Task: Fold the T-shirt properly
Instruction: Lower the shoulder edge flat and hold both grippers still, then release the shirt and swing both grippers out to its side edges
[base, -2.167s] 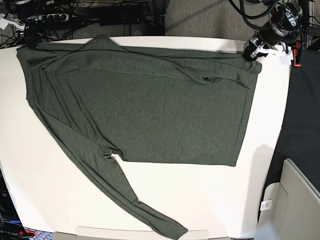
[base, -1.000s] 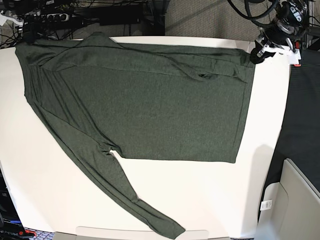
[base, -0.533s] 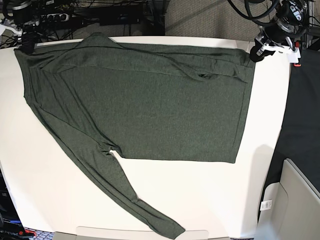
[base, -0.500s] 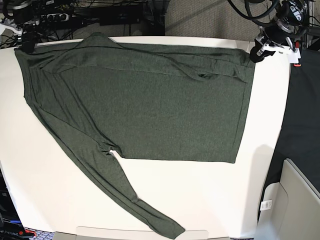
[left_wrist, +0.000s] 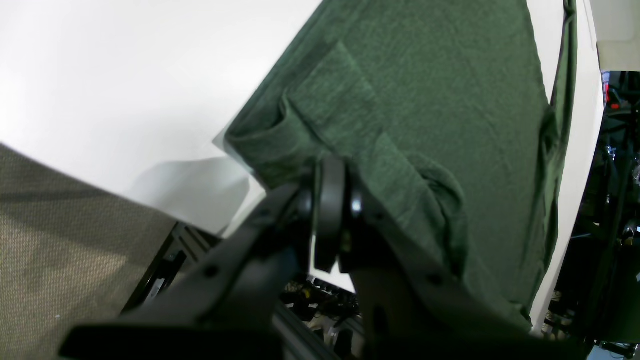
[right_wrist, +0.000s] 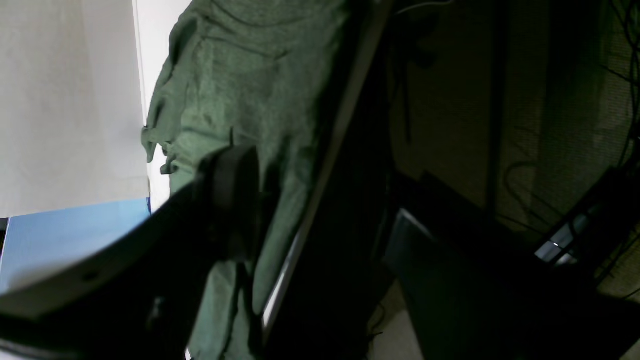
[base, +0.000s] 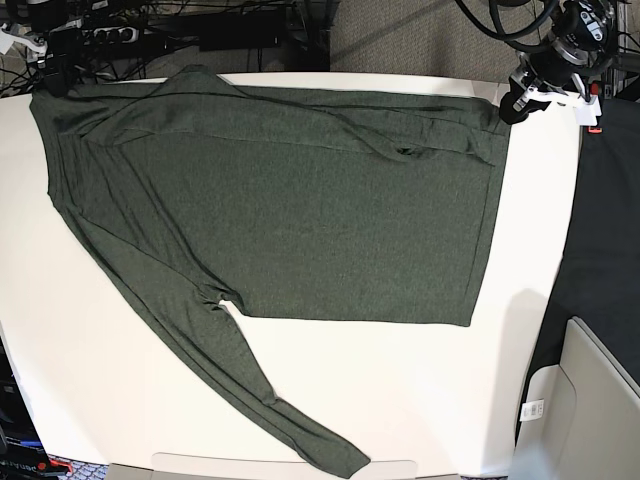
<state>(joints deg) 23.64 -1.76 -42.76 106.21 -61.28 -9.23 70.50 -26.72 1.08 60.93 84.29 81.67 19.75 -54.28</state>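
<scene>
A white bench (base: 400, 400) stands on grey carpet (base: 410, 35); black cables (base: 230, 25) and a power strip (base: 110, 35) lie behind it.

No text or label can be read.

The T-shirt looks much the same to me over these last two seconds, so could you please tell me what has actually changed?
The T-shirt was drawn slightly toward the table's far edge, its far hem corner now near that edge. The right hand, which gripped the shoulder corner, has just opened and let go. The left hand stays shut above the hem corner. The near sleeve still trails diagonally across the table.
</scene>
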